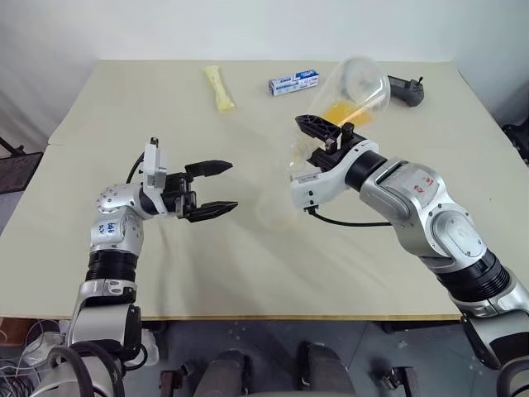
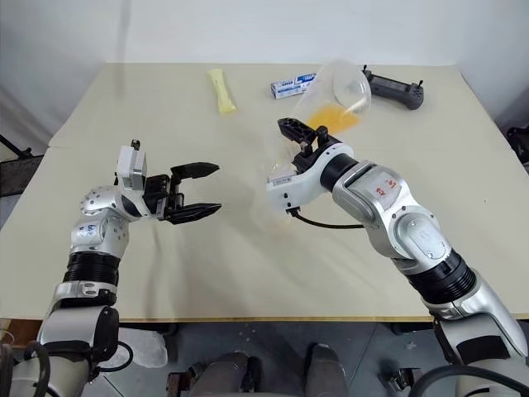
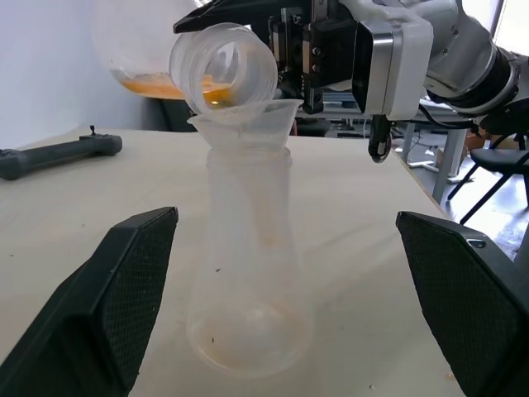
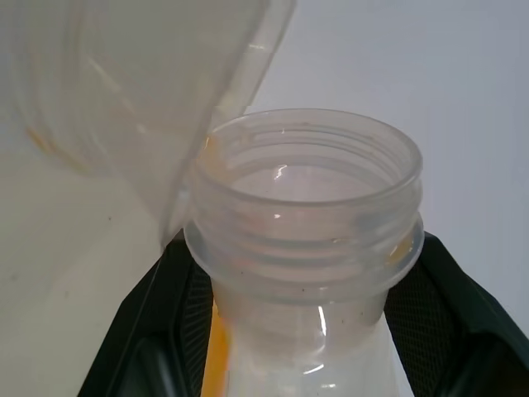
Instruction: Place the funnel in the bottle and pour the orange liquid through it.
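1. Head views: the right pincer (image 1: 324, 132) is clamped on the neck of a clear flask (image 1: 357, 89), which is tipped with its base raised toward the far side of the surface (image 1: 124, 107). The orange liquid (image 1: 340, 112) pools in the flask's low side.
2. Head views: the left pincer (image 1: 215, 188) hangs over the surface with both black fingers spread wide, holding nothing, pointing toward the right arm.
3. Head views: on the far part of the surface lie a yellow packet (image 1: 219, 87), a blue-and-white box (image 1: 294, 82) and a black handled tool (image 1: 407, 89).
4. Left wrist view: the bottle (image 3: 248, 273) stands upright on the surface between the open fingers (image 3: 124, 281), apart from both. The funnel (image 3: 246, 126) sits in the bottle's neck. The tipped flask's mouth (image 3: 223, 66) is just above the funnel rim, with orange liquid visible at its lip. A faint orange tint shows at the bottle's bottom.
5. Right wrist view: the flask's threaded neck (image 4: 306, 215) sits between the two black pads (image 4: 173, 306), gripped on both sides. Orange liquid shows beside one pad.
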Available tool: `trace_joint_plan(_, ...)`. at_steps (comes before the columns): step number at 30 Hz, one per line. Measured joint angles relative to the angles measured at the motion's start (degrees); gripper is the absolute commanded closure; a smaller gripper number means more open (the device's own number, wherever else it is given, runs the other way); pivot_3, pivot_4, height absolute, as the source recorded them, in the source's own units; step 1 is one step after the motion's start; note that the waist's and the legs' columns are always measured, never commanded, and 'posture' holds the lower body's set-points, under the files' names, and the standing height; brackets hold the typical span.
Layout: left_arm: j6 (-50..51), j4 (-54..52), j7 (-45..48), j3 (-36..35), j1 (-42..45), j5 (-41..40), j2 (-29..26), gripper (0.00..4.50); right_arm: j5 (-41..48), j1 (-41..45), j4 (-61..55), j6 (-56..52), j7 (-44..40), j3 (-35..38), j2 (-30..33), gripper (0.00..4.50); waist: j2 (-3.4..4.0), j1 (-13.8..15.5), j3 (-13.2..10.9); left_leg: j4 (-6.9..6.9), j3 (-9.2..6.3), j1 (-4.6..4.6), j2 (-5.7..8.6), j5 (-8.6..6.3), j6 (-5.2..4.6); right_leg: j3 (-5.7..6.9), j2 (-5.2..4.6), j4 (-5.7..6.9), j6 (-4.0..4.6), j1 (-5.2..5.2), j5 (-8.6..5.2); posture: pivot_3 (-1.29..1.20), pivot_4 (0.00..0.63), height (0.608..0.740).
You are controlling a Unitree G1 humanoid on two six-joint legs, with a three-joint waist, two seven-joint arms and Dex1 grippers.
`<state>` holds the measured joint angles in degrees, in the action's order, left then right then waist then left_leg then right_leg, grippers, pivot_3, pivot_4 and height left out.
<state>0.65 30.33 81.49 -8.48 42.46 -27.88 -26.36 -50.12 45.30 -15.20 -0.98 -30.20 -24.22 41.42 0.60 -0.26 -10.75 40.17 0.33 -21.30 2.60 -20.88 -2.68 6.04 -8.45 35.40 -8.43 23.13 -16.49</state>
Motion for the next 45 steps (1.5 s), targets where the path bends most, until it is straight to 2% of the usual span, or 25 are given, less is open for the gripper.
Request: trace_joint_plan(45,-0.8,3.7,0.4,0.0,2.1,0.0,0.6,0.00,-5.2,1.4,4.6,13.7,2.0,4.3,0.0,2.05,0.00,0.0,0.0,-0.01,0.01,0.00,0.00,0.00,0.00,0.00,0.00,0.00,0.00,0.00,0.00,0.00,0.150,0.740)
